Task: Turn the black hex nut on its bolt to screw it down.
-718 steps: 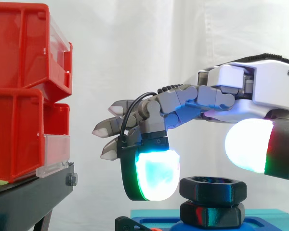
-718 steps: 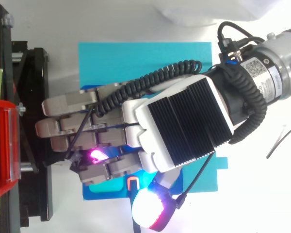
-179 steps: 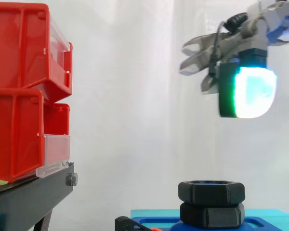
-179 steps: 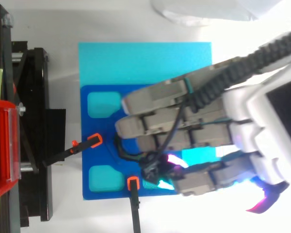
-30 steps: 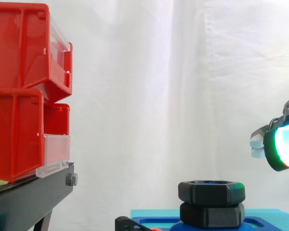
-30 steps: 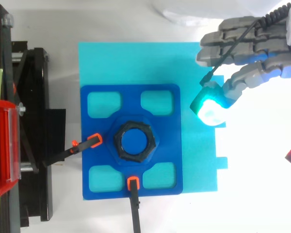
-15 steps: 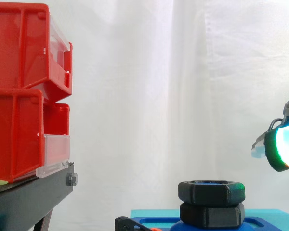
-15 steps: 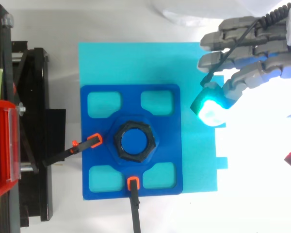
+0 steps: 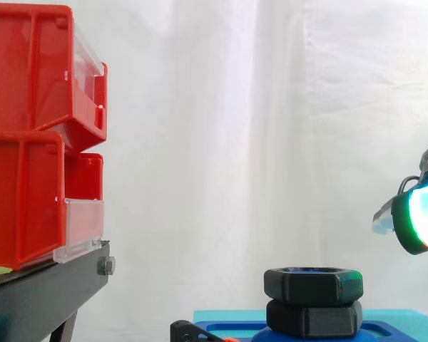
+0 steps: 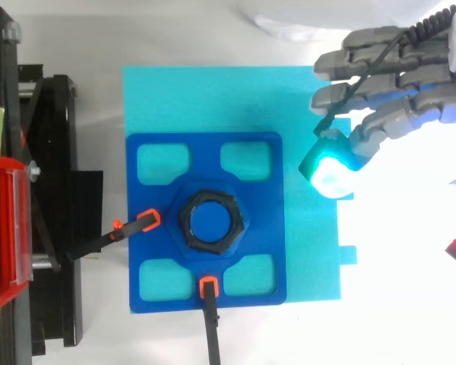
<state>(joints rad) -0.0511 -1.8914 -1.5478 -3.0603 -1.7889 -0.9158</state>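
Observation:
The black hex nut (image 9: 313, 284) sits on its blue bolt, above a second black hex part (image 9: 314, 318) at the bolt's foot. From above, the nut (image 10: 210, 222) rings the blue bolt end in the middle of the dark blue fixture plate (image 10: 266, 220). My hand (image 10: 399, 68) hovers off to the right of the fixture and above the nut's height, holding nothing. Its fingers are stretched out and relaxed, with one cyan-green glowing pad (image 9: 421, 224) at the right edge of the side view.
The blue plate lies on a cyan mat (image 10: 228, 99). Two orange-tipped black clamps (image 10: 146, 221) (image 10: 207, 287) hold the plate at its left and front. Red bins (image 9: 36, 135) on a black stand (image 9: 43, 292) rise at the left.
Over the last second my hand has stayed in place. Earlier it hung close over the nut, then lifted and withdrew to the right.

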